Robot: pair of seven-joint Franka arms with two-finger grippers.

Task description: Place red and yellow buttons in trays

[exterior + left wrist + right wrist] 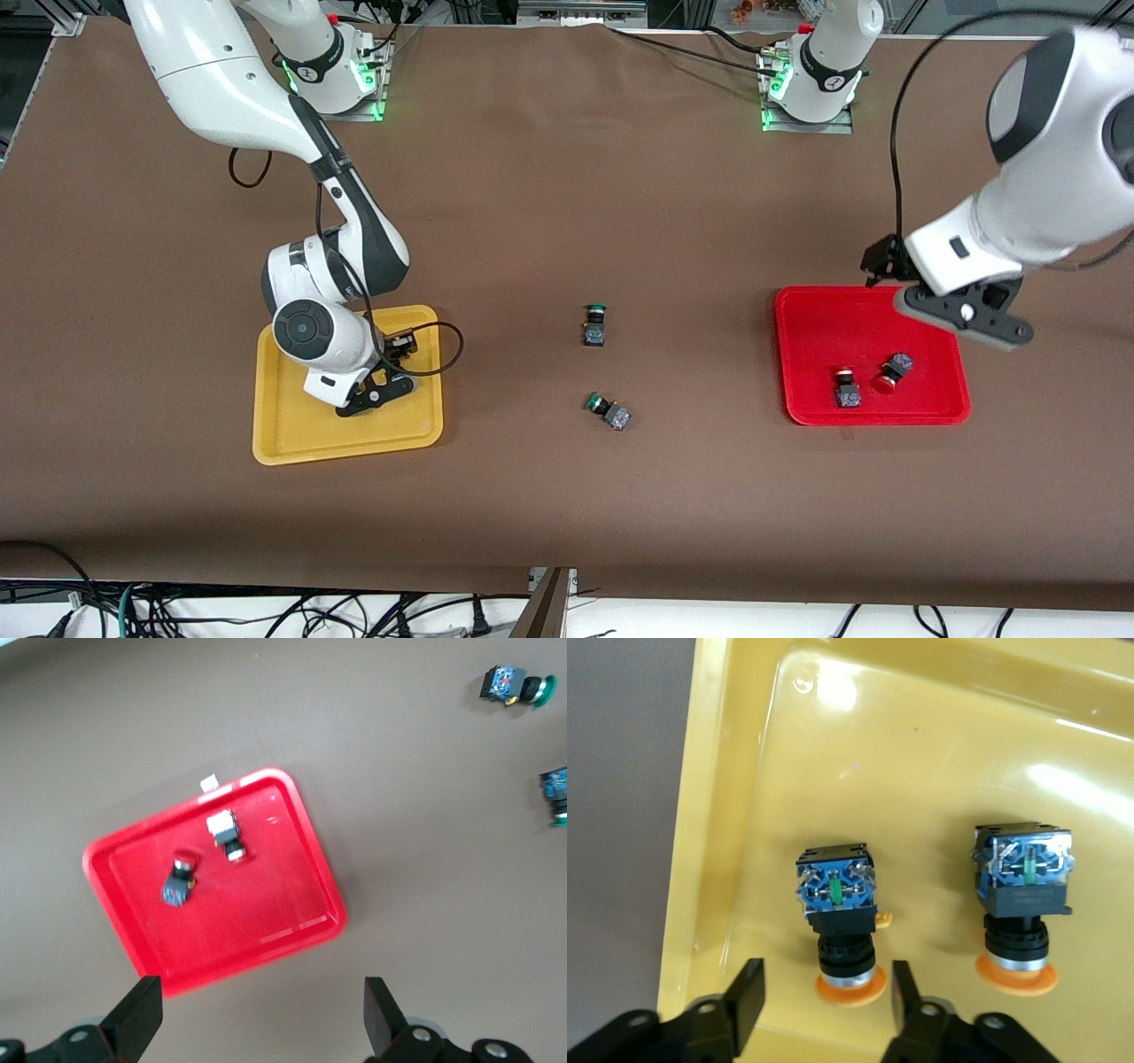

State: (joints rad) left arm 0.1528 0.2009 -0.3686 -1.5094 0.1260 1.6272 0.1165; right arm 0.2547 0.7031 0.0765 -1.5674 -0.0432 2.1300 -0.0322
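The yellow tray lies toward the right arm's end of the table. In the right wrist view this tray holds two yellow-capped buttons lying on their sides. My right gripper is open low over the tray, its jaws on either side of one button's orange cap with gaps showing. In the front view the right gripper hides both buttons. The red tray holds two red-capped buttons. My left gripper is open and empty, high over the tray's edge.
Two green-capped switches lie on the brown table between the trays; they also show in the left wrist view. Both arm bases stand along the table's back edge.
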